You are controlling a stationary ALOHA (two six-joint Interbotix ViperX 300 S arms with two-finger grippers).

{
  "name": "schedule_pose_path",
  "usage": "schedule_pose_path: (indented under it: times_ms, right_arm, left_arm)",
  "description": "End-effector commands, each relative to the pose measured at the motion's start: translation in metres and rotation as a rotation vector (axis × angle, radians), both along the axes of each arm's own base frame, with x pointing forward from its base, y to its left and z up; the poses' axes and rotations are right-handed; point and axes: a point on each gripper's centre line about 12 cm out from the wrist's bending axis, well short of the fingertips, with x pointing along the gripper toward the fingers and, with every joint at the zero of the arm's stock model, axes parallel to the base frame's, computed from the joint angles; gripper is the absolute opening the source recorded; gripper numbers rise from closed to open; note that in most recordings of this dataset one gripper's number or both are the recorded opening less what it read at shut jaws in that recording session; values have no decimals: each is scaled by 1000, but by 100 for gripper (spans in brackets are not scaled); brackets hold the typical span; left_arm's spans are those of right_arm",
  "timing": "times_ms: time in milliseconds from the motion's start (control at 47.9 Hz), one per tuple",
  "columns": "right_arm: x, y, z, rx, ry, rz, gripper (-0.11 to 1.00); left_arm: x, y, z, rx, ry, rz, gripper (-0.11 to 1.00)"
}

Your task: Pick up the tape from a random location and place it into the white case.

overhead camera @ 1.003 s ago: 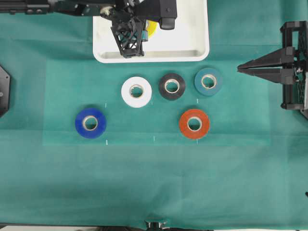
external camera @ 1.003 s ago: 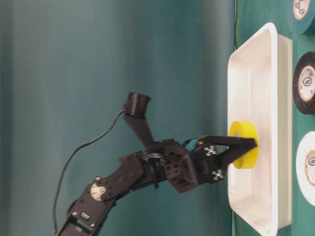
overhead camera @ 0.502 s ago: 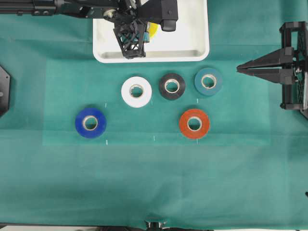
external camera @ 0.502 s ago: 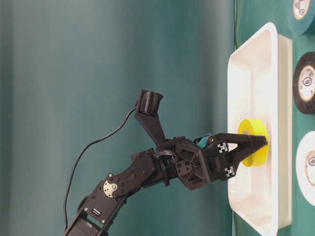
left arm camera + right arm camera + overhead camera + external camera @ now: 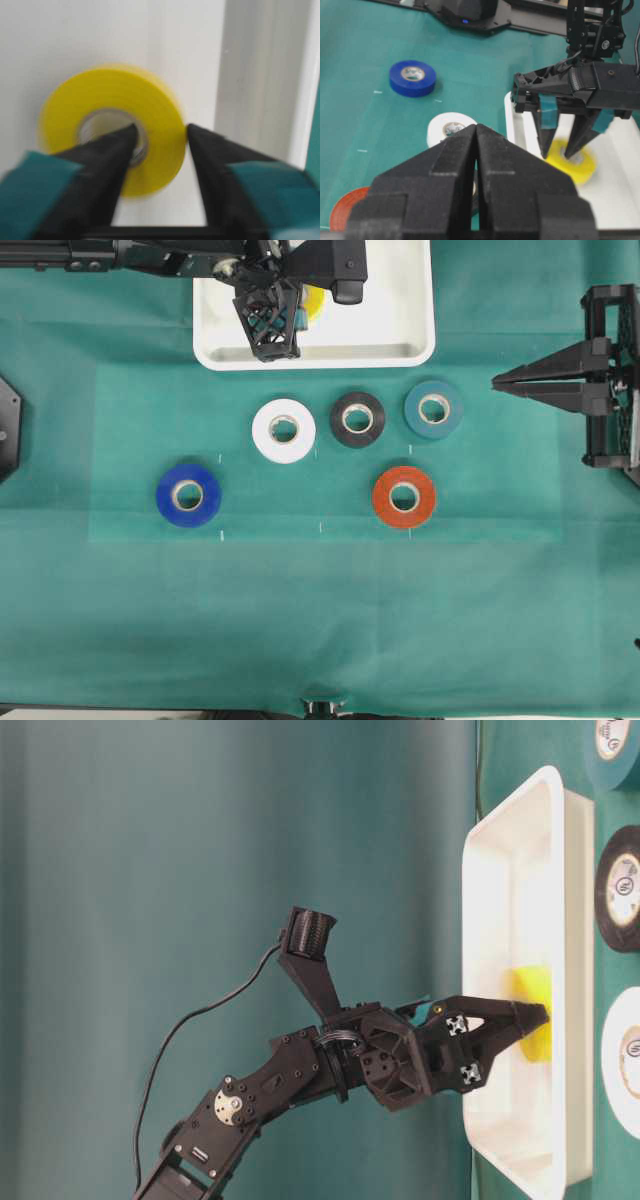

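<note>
L claw (image 5: 159, 137) sits over the white case (image 5: 400, 335) at the top of the overhead view, fingers apart. In the L wrist view one finger (image 5: 100, 165) pokes into the core hole of the tape (image 5: 115, 150), the other sits just outside the roll's outer wall, w/ a thin gap showing there, so no clamp on it. The tape is blurred in that view and in the table-level view (image 5: 530, 1020). It's inside the case, on the case floor, near the L claw tips; R wrist view shows it lying flat under the two fingers.

R claw (image 5: 497, 386) hangs at the right edge of the table (image 5: 320, 620), well apart from the case, fingers together w/ nothing between.

On the green cloth: white roll (image 5: 284, 430), black roll (image 5: 357, 419), teal roll (image 5: 433, 409), orange roll (image 5: 403, 497), blue roll (image 5: 188, 494), all lying flat, none touching.
</note>
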Motion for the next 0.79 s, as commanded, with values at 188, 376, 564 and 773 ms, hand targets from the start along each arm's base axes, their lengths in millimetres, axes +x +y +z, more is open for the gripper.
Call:
schedule_pose_path:
  times_ms: [188, 376, 564, 773]
  right_arm:
    - [4, 0, 11, -2, -29, -1, 0]
    - [3, 0, 11, -2, -31, -1, 0]
    - [3, 0, 11, -2, -31, -1, 0]
    - [3, 0, 11, -3, -31, -1, 0]
  left_arm:
    - [-3, 0, 18, 17, -57, 8, 98]
    - [-3, 0, 20, 16, -58, 9, 98]
    - [-3, 0, 25, 17, -62, 9, 98]
    - [-7, -6, 49, 25, -86, 1, 98]
